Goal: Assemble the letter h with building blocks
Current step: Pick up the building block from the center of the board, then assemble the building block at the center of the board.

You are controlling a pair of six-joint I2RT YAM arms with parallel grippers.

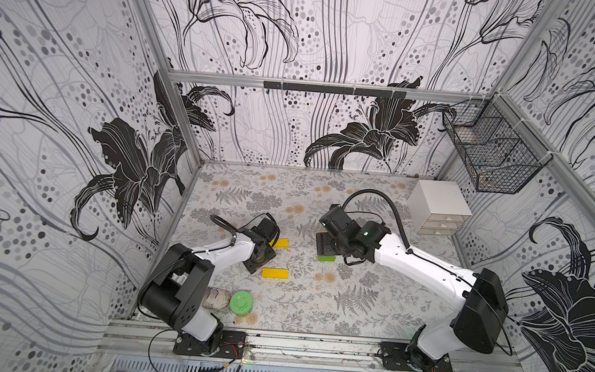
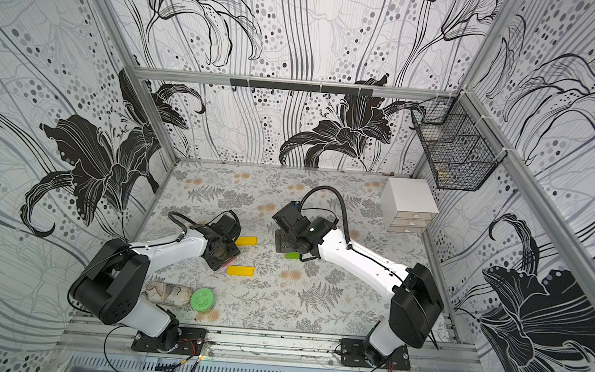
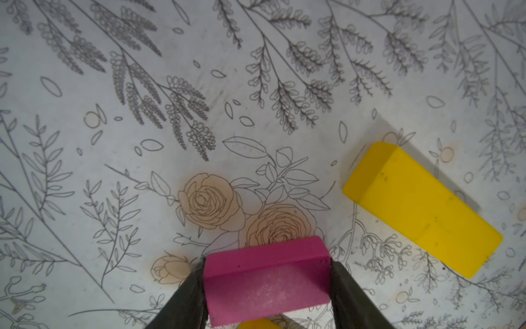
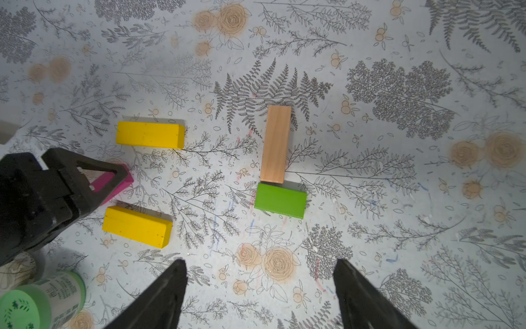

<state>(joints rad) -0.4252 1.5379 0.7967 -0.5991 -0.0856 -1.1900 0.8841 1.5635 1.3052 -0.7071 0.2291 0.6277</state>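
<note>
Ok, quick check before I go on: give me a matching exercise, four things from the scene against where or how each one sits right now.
Things
1. pink block
2. tan wood block
3. green-lidded jar
4. white drawer box

Places or states
A. upright in the far right corner
B. one end next to the green block
C. standing lid up at the near left
D. gripped by the left gripper

Pairs: 1-D, 2-B, 3-C, 4-A
</note>
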